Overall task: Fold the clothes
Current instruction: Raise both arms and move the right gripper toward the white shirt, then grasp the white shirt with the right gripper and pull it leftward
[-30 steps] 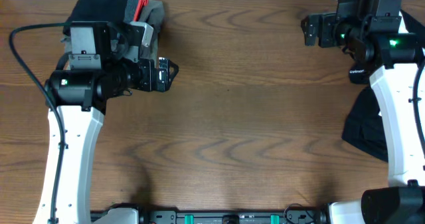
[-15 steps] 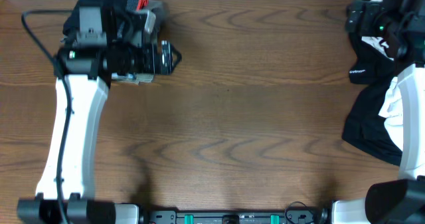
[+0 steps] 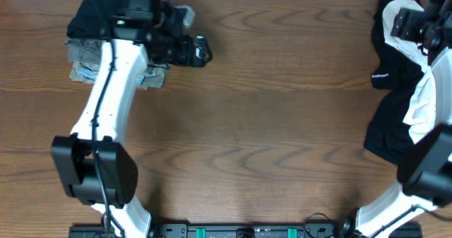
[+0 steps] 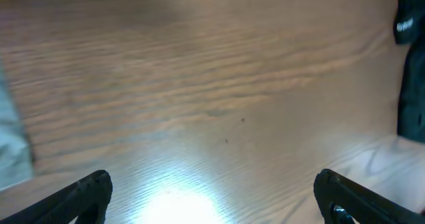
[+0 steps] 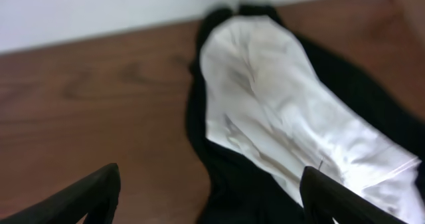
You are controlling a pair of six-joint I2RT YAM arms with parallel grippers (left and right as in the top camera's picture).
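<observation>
- Wood of the table point(image 4: 199, 84) fills your left wrist view; left gripper point(image 4: 212, 179) hangs over it, jaws wide apart and empty.
- Shirt point(image 5: 279, 111) lies crumpled on a black garment point(image 5: 232, 177) at the far right corner.
- Right gripper point(image 5: 211, 174) hovers above that pile, jaws spread, holding nothing.
- Folded stack point(image 3: 81, 54) sits at the far left corner, partly under your left arm point(image 3: 106, 104).

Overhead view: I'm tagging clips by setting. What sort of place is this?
Probably a robot test bench, not a home: a wooden table, a left arm and right arm mounted at its near edge, with a folded stack and a white shirt laid out.
</observation>
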